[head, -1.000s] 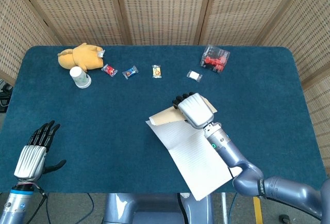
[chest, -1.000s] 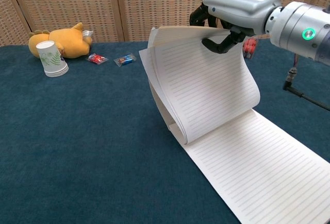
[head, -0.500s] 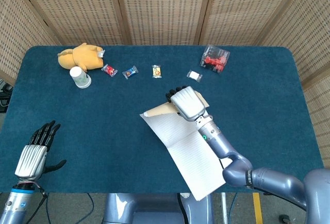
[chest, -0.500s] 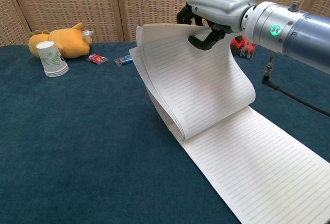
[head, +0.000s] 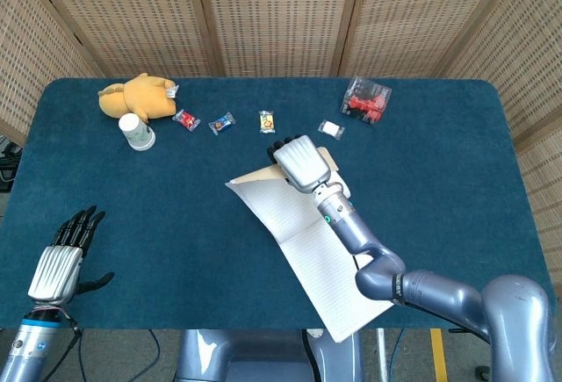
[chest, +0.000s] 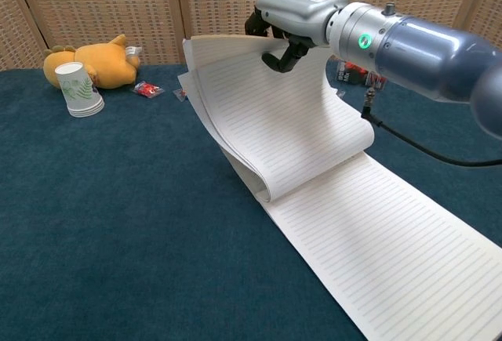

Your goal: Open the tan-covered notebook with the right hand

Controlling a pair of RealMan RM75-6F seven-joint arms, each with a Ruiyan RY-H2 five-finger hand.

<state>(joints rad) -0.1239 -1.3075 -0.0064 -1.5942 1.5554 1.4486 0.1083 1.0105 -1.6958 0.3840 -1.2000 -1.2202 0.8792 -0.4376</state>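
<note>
The tan-covered notebook point(head: 303, 241) lies open near the table's front middle, its right lined page point(chest: 376, 247) flat on the cloth. My right hand point(head: 301, 162) pinches the top edge of the tan cover and several lined pages point(chest: 267, 114), holding them lifted and curled over to the left. A strip of tan cover point(head: 263, 174) shows behind the raised pages in the head view. The same right hand point(chest: 296, 12) appears at the top of the chest view. My left hand point(head: 60, 259) rests open at the front left of the table, holding nothing.
Along the back of the blue table point(head: 132, 198) lie a yellow plush toy point(head: 132, 97), a paper cup point(head: 136, 132), three small wrapped sweets point(head: 222, 122), a small white packet point(head: 330, 128) and a clear pack of red items point(head: 366, 100).
My right hand has carried the lifted cover and pages further left and slightly back, bending them over more. The left hand has stayed put.
</note>
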